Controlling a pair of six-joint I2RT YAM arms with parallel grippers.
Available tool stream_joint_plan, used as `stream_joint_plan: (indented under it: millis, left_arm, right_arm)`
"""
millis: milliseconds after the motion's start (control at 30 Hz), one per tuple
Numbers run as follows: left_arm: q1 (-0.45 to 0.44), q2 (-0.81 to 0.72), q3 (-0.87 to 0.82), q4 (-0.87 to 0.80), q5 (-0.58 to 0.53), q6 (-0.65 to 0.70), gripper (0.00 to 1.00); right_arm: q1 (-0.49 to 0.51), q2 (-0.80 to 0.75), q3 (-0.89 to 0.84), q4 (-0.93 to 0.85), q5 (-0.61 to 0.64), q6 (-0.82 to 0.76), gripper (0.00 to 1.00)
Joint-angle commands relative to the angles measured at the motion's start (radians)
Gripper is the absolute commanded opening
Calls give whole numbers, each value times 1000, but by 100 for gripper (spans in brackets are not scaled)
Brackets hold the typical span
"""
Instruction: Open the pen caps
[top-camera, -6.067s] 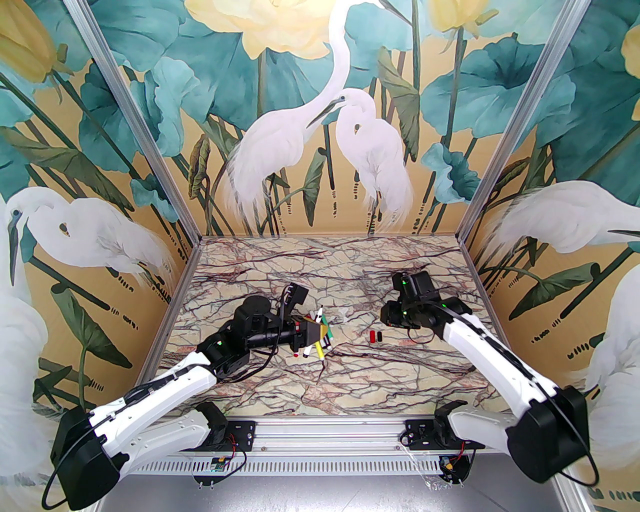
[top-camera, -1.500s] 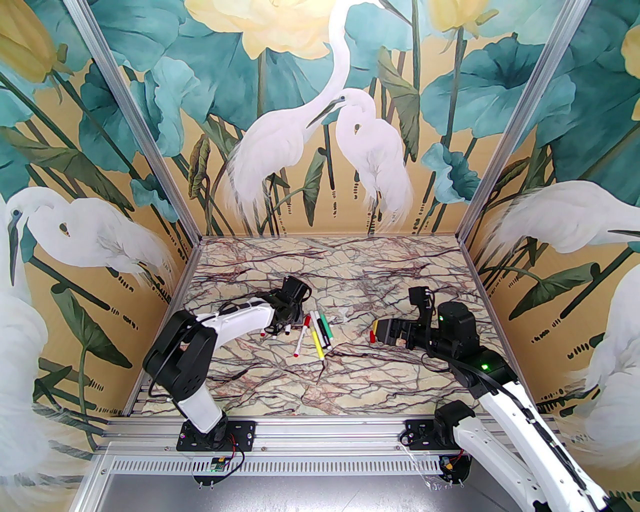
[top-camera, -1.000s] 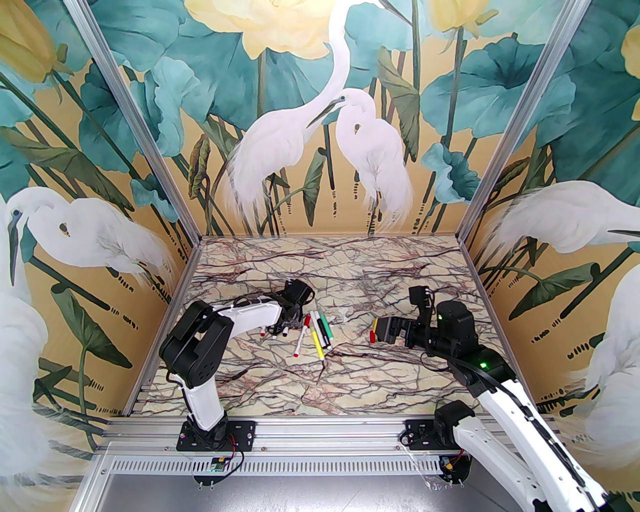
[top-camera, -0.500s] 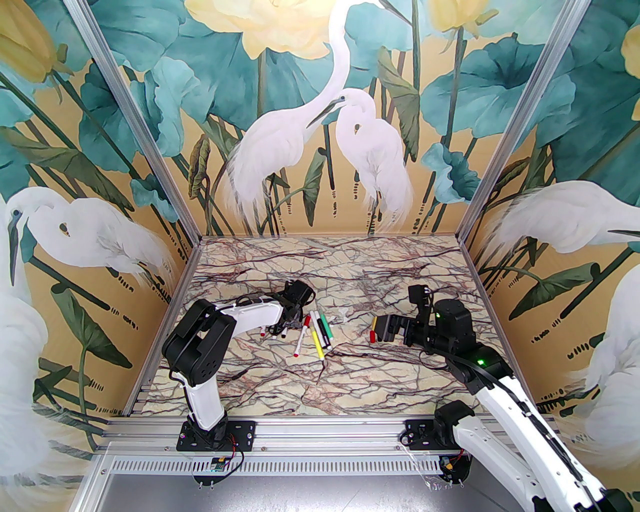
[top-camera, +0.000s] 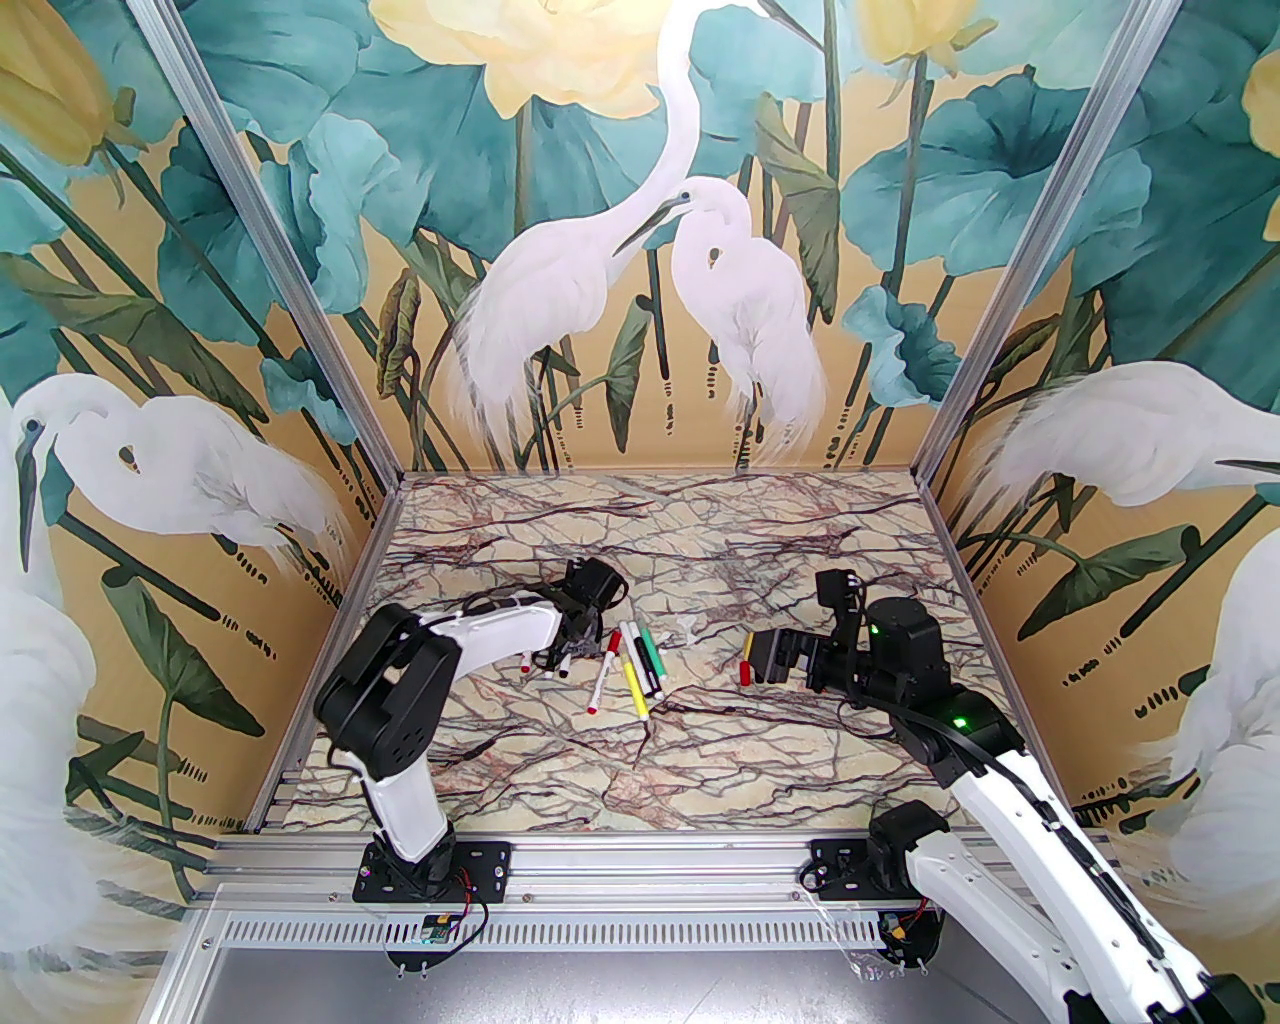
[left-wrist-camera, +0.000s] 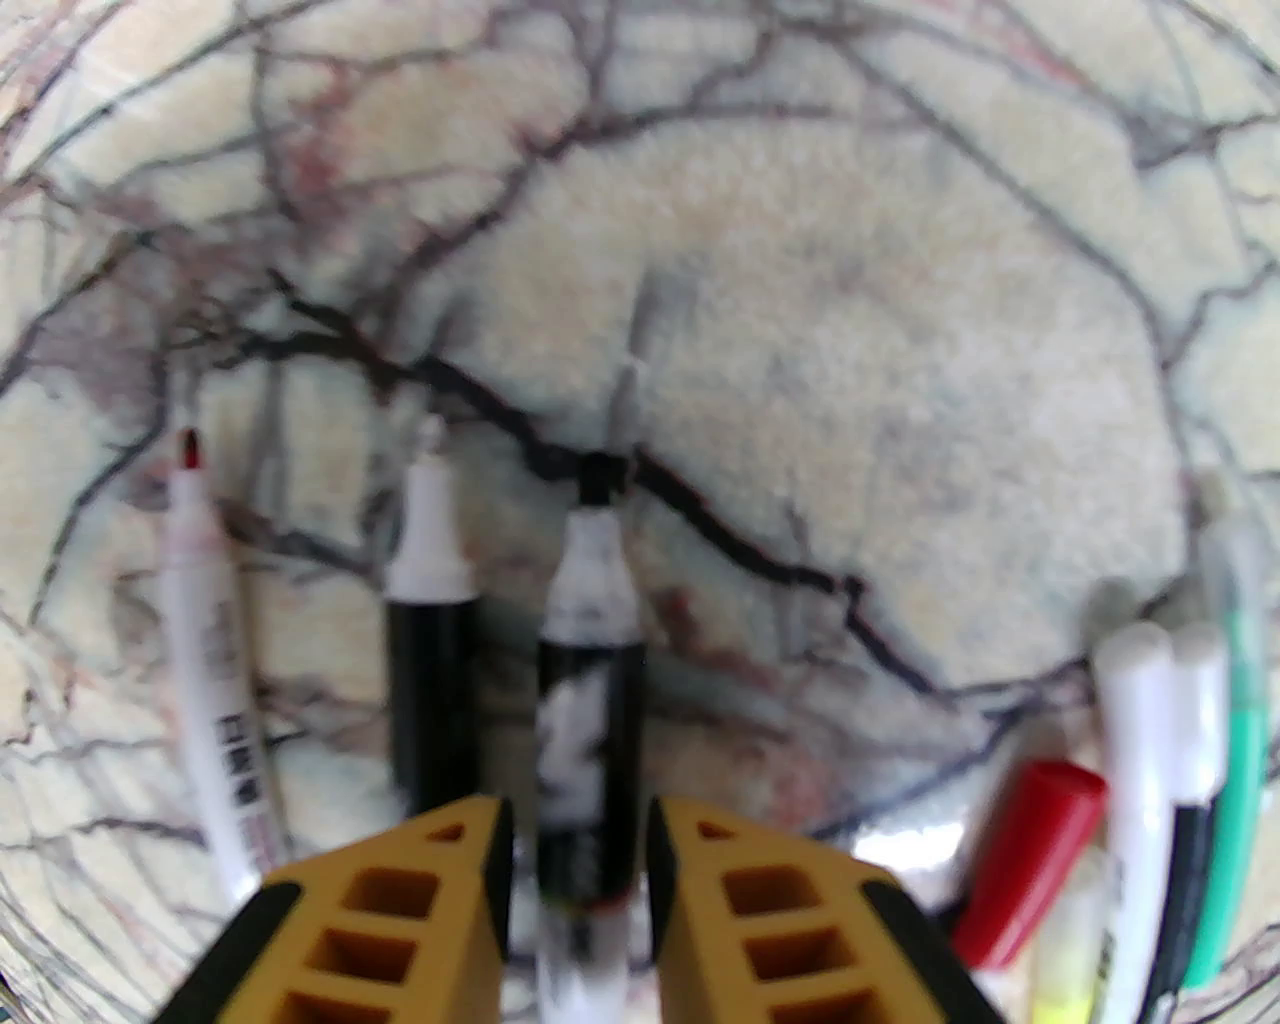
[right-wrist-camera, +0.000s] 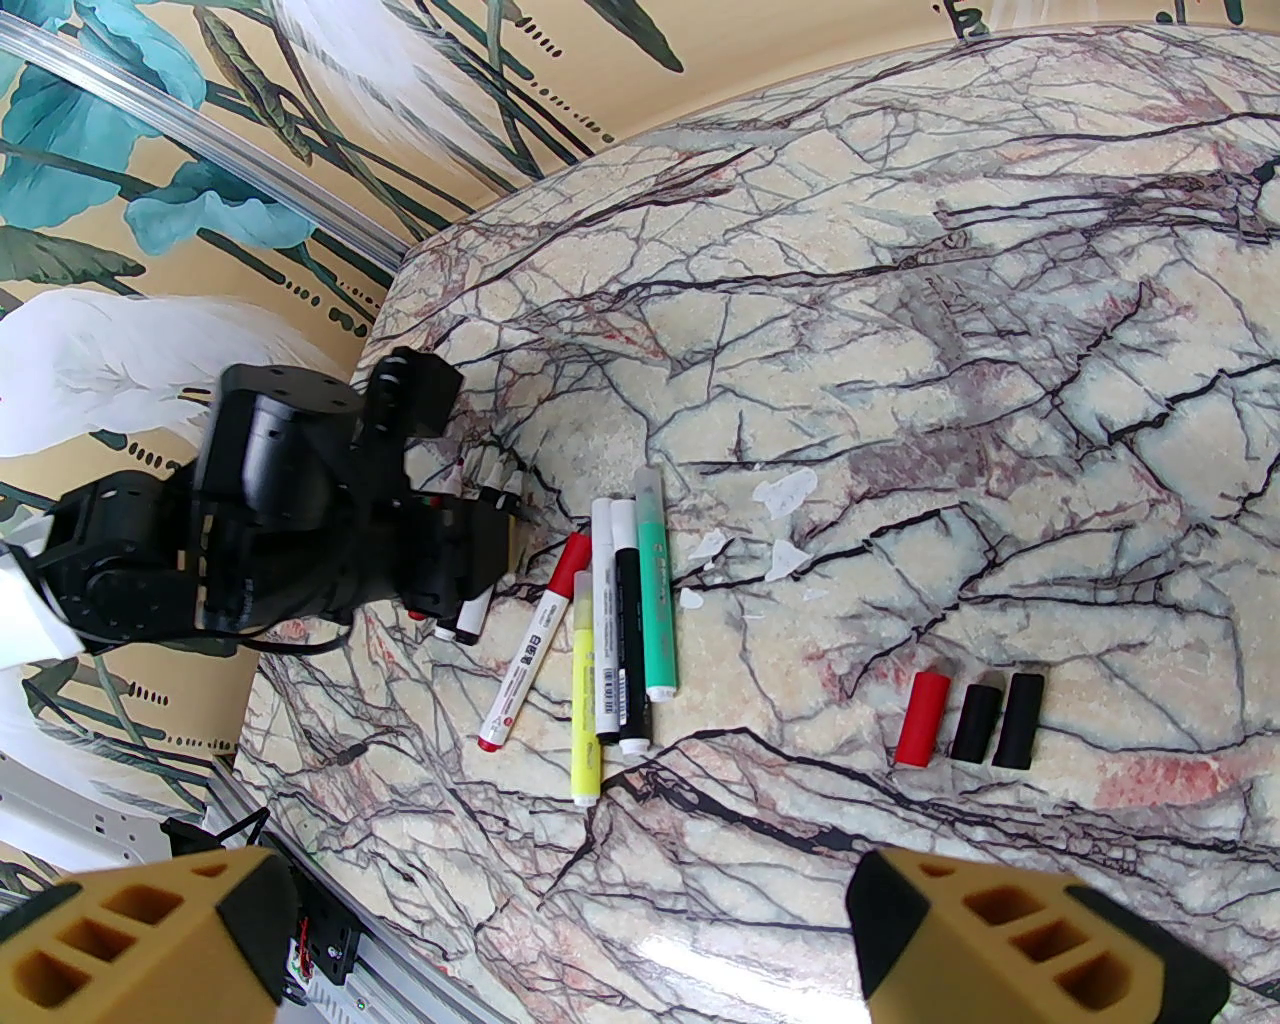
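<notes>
My left gripper (left-wrist-camera: 578, 830) is low over the table, its yellow fingers (left-wrist-camera: 460, 850) narrowly open on either side of an uncapped black pen (left-wrist-camera: 590, 640) that lies on the marble. Two more uncapped pens lie to its left, one black (left-wrist-camera: 432, 640) and one white with a red tip (left-wrist-camera: 205, 640). Several capped pens (right-wrist-camera: 615, 630) lie side by side in the middle. Three loose pen caps, one red (right-wrist-camera: 922, 718) and two black (right-wrist-camera: 976, 722), rest to their right. My right gripper (right-wrist-camera: 560, 930) hovers wide open and holding nothing above those caps (top-camera: 745, 673).
Small whitish plastic scraps (right-wrist-camera: 785, 495) lie just to the right of the row of pens. The marble table (top-camera: 700, 780) is walled by painted panels on three sides, with an aluminium rail (top-camera: 650, 860) along the near edge.
The left gripper's fingers have parted slightly around the black pen. The left arm's elbow has shifted a little. The right gripper has barely moved.
</notes>
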Motion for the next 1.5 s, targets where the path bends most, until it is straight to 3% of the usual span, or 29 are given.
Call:
stream_joint_plan:
  millis: [0, 100, 333, 600, 900, 1467]
  left_arm:
    - [-4, -105, -8, -63, 10, -19, 31]
    - [-10, -177, -29, -103, 48, -38, 31]
    - [-18, -298, -142, -86, 350, -63, 33]
    - [-80, -245, -190, -40, 544, -66, 36]
    - [-101, -112, -100, -97, 486, -47, 36]
    - [-101, -35, -5, -189, 323, -6, 34]
  right_arm:
    - [7, -2, 10, 13, 0, 9, 99]
    - [8, -6, 2, 19, -4, 18, 100]
    - [10, -10, -1, 22, -8, 21, 100]
    - [12, -7, -5, 31, -10, 31, 99]
    - [17, -14, -5, 10, -2, 32, 99]
    - [19, -3, -13, 16, 5, 32, 99]
